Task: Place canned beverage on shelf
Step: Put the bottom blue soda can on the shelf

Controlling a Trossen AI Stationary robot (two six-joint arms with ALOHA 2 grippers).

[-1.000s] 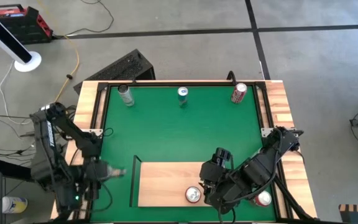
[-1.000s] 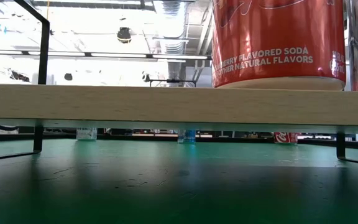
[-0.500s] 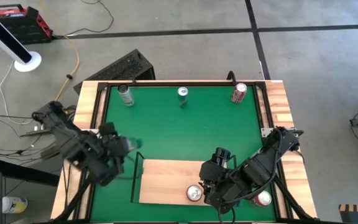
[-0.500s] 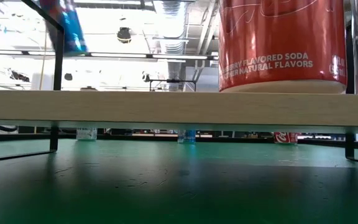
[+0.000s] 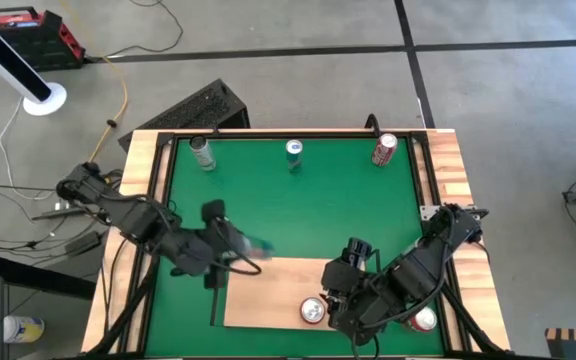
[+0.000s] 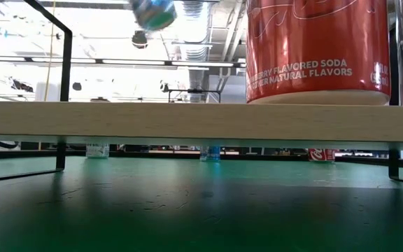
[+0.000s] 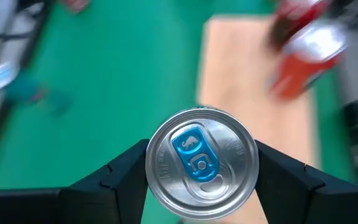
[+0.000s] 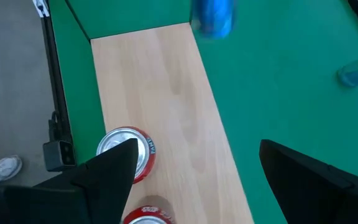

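Observation:
My left gripper [image 5: 238, 248] is shut on a blue can with a silver top [image 7: 201, 163], above the left end of the shelf [image 5: 278, 285]. The shelf is a pale-wood board with thin black rails. The can also shows high in the low view [image 6: 152, 10] and in the right wrist view [image 8: 213, 15]. Two red cans [image 5: 311, 312] [image 5: 424, 320] stand on their bases on the shelf. My right gripper [image 8: 207, 186] is open and empty over the shelf's right half [image 5: 340, 290]. My left gripper pinches the can's side wall just below the top rim [image 7: 151, 163] between its two fingers, one on each side. The can's top faces back along the fingers. The can is lifted clear above the shelf and tilted.
Three more cans stand along the mat's far edge [image 5: 202, 152] [image 5: 294, 150] [image 5: 384, 150]. Wooden slat borders [image 5: 138, 180] flank the green mat [image 5: 298, 210]. The board's left half [image 8: 160, 87] is bare. A shoe [image 8: 2, 169] shows on the floor beyond the near rail.
My left gripper has carried the blue can from the table's near left corner toward the right edge and upward, to above the shelf's left end. In the low view the shelf and its red cans have shifted slightly to the right.

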